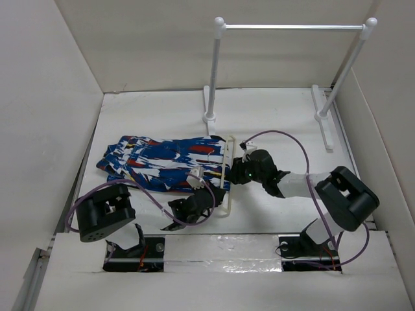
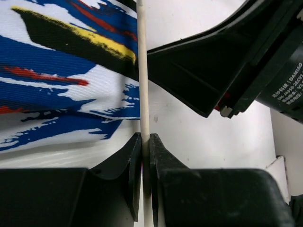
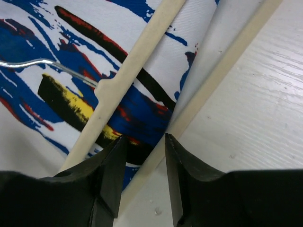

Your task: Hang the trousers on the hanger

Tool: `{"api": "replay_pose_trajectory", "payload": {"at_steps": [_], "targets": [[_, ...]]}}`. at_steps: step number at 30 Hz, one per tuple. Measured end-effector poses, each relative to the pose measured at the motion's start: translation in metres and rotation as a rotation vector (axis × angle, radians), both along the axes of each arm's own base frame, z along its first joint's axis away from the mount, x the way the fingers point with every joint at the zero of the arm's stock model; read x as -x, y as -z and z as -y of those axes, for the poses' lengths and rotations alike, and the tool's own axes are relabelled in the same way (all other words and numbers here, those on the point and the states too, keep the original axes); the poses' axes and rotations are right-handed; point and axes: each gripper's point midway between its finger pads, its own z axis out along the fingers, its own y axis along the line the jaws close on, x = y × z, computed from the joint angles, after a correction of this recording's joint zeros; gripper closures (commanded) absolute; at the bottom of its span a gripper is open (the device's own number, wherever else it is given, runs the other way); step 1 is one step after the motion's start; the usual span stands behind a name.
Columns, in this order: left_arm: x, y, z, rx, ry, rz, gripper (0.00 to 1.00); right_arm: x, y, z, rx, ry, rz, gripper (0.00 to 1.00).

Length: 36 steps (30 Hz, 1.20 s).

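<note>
Trousers (image 1: 159, 161) are lying flat on the table (image 1: 272, 110), with the hanger (image 1: 227, 172) lying across their right end. Your overhead view is hiding both grips. The left wrist camera is showing your left gripper (image 2: 146, 142) squeezing its jaws tight on the hanger's thin bar. The right wrist camera is showing your right gripper (image 3: 143, 144) holding its jaws apart, straddling the cloth edge and the lower bar.

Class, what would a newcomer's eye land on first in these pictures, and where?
The vivid blue streaked trousers lie flat, left of centre. At their right end lies the pale hanger, pinched by the left gripper, with the right gripper open over it. A white rack stands behind.
</note>
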Motion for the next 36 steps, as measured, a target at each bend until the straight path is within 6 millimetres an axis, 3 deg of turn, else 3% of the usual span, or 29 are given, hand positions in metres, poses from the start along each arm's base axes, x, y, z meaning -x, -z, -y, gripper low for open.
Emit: {"api": "replay_pose_trajectory", "payload": {"at_steps": [8, 10, 12, 13, 15, 20, 24, 25, 28, 31, 36], "targets": [[-0.008, 0.008, -0.006, -0.023, -0.032, -0.001, 1.0, -0.015, 0.006, -0.016, -0.04, -0.013, 0.006, 0.51], [-0.009, 0.008, -0.006, -0.022, -0.038, 0.003, 1.0, -0.018, 0.007, -0.018, -0.05, -0.015, 0.013, 0.69], [-0.011, 0.008, -0.008, -0.025, -0.048, 0.007, 1.0, -0.022, 0.01, -0.019, -0.063, -0.006, 0.011, 0.76], [-0.012, 0.008, -0.008, -0.025, -0.054, 0.011, 1.0, -0.024, 0.011, -0.019, -0.073, -0.001, 0.012, 0.93], [-0.013, 0.007, -0.009, -0.026, -0.061, 0.016, 1.0, -0.027, 0.012, -0.018, -0.092, 0.011, 0.019, 1.0], [-0.013, 0.009, -0.011, -0.04, -0.062, 0.02, 1.0, -0.022, 0.008, -0.012, -0.131, 0.019, 0.019, 1.0], [-0.013, 0.009, -0.009, -0.035, -0.058, 0.024, 1.0, -0.021, -0.014, -0.007, -0.128, 0.021, 0.062, 0.67], [-0.013, 0.009, -0.01, -0.031, -0.056, 0.026, 1.0, -0.024, -0.022, -0.006, -0.122, 0.026, 0.081, 0.65], [-0.012, 0.01, -0.011, -0.025, -0.051, 0.032, 1.0, -0.037, -0.044, -0.008, -0.112, 0.035, 0.138, 0.63], [-0.012, 0.009, -0.012, -0.028, -0.049, 0.038, 1.0, -0.051, -0.054, -0.013, -0.089, 0.043, 0.159, 0.63], [-0.014, 0.005, -0.013, -0.025, -0.06, 0.05, 1.0, -0.068, -0.038, -0.024, -0.049, 0.034, 0.135, 0.61]]}}
